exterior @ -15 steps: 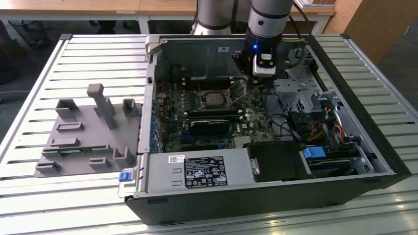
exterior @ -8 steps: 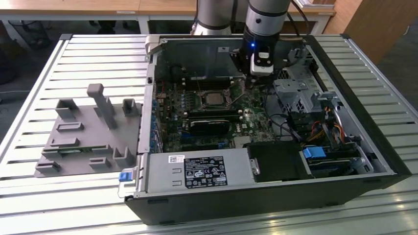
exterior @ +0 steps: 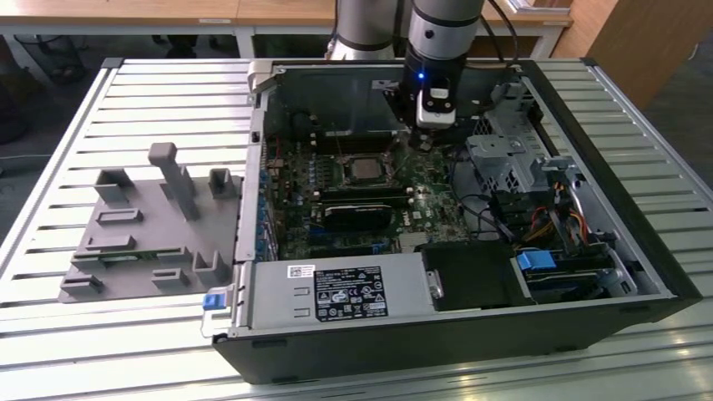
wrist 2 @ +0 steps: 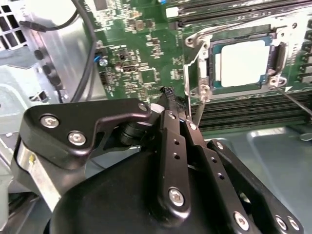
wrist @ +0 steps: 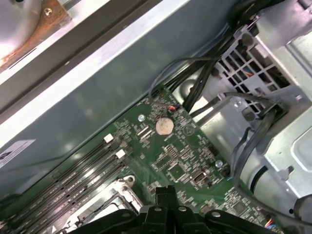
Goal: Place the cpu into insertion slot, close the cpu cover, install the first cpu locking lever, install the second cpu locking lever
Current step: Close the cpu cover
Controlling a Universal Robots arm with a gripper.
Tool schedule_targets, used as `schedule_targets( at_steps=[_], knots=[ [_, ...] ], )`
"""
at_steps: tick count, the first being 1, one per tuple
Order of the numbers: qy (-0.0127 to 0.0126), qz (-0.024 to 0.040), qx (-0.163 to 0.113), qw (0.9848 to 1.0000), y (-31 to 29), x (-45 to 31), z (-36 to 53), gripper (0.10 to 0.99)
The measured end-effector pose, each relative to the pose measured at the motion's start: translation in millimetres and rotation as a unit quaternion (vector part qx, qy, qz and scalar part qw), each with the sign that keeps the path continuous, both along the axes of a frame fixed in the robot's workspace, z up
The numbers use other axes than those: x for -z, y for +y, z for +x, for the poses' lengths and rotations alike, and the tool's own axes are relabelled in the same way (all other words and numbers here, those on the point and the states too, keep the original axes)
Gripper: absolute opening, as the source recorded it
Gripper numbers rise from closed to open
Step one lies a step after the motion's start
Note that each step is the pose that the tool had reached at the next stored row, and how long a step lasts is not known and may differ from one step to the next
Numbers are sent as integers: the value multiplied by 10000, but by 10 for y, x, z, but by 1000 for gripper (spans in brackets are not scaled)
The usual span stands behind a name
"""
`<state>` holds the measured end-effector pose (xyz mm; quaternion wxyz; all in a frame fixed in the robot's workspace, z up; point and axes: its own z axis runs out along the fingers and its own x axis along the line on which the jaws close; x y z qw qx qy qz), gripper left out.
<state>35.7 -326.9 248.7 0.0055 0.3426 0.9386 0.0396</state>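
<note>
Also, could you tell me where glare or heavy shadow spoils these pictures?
In the second wrist view the cpu is washed out almost white; in the first wrist view a metal panel glares; in the exterior view the slatted table shines with reflections, while the computer case is dim inside.

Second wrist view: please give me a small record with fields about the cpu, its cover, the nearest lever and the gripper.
cpu: small flat square chip with silver-grey metal face, seated in the dark square insertion slot of the green motherboard
cpu cover: thin silver metal frame plate, lying down around the chip
lever: thin bare metal wire rod, running along the cover's side toward the gripper
gripper: black, fingertips shut together, close to the lever's free end; contact cannot be told
</note>
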Motion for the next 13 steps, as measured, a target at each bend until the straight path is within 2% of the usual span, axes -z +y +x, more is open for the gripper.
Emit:
schedule_targets(
  at_steps=[13],
  knots=[
    [0, 0, 5, 10000, 0, 0, -272, 106]
  ],
)
